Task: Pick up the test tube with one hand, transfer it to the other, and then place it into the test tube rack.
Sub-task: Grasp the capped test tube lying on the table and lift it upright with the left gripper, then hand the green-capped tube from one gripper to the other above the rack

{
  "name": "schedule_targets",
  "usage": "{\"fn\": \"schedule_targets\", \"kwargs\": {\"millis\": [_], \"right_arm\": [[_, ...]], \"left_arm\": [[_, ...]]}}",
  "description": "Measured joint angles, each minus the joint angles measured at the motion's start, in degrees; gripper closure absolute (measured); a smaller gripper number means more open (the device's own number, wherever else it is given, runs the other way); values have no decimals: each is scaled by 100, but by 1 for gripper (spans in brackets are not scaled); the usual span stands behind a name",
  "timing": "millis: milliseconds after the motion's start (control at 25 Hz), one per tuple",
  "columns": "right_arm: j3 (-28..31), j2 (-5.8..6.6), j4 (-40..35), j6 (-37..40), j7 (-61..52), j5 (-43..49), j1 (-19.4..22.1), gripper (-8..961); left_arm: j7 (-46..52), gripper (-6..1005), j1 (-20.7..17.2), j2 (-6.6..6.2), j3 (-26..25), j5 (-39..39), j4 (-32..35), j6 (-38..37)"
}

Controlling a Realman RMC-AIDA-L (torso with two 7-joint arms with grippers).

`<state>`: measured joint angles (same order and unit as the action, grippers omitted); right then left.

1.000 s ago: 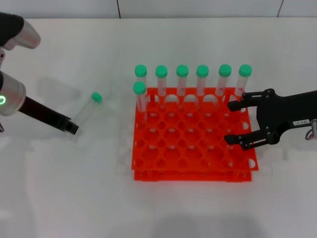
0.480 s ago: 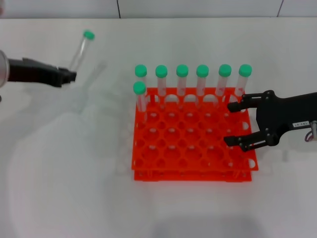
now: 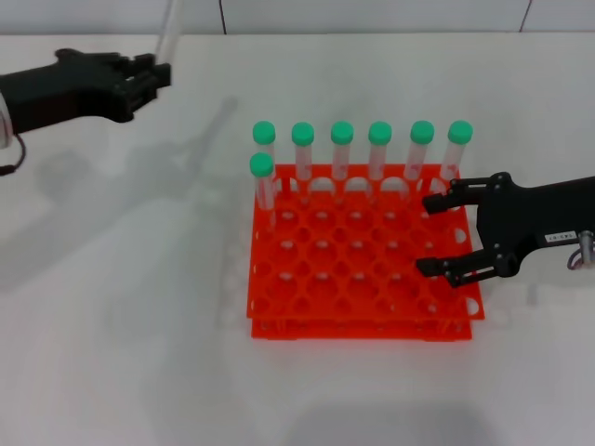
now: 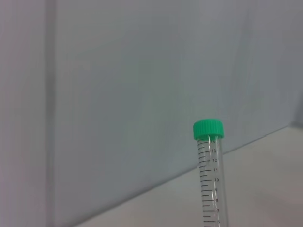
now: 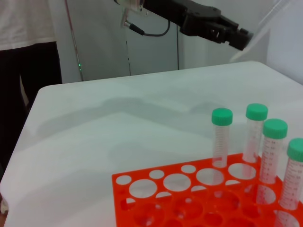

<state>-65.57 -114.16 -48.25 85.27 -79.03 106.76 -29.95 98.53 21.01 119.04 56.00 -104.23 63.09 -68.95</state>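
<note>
– Lifted higher and swung toward the rack since a moment ago: left gripper [image 3: 153, 74], clamped on the test tube [image 3: 168, 30], now raised well above the table [image 3: 112, 307] at its far left.
– And the tube itself?
– Held near upright, clear body running out past the top edge of the head view; green cap [image 4: 208, 129] visible in the left wrist view, graduations below it.
– Right gripper [image 3: 439, 234]?
– Hovering over the near right part of the orange-red test tube rack [image 3: 353, 279], fingers spread wide, holding nothing.
– Rack contents?
– Seven green-capped tubes [image 3: 380, 153] standing upright: six along the far row, one just in front at the left end.
</note>
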Motion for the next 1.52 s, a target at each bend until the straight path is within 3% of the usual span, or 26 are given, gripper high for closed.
{"fn": "schedule_targets", "kwargs": {"millis": [280,560,720,1000,1520], "right_arm": [[0,-22,0,-9,63,-19,-2,112],[6,-64,0,-7,69,-41,-8,113],[30,-81,0,-6,71,-42,-28,113],[97,-66,0,15,71,-43,-19,113],[198,-36,26,16,68,-41,6,113]], "left_arm": [[-1132,817,277,-162,-52,707,-664,-1011],[-1360,818,1133,-639,-46,704,-1761,-2150],[-1376,819,1518,-745,-16,423,-2066,-2482],[-1166,821,2065,-695,-37,-449,-2420,-2397],[-1466,824,2134,-470,14,-906,-2555,-1968]]}}
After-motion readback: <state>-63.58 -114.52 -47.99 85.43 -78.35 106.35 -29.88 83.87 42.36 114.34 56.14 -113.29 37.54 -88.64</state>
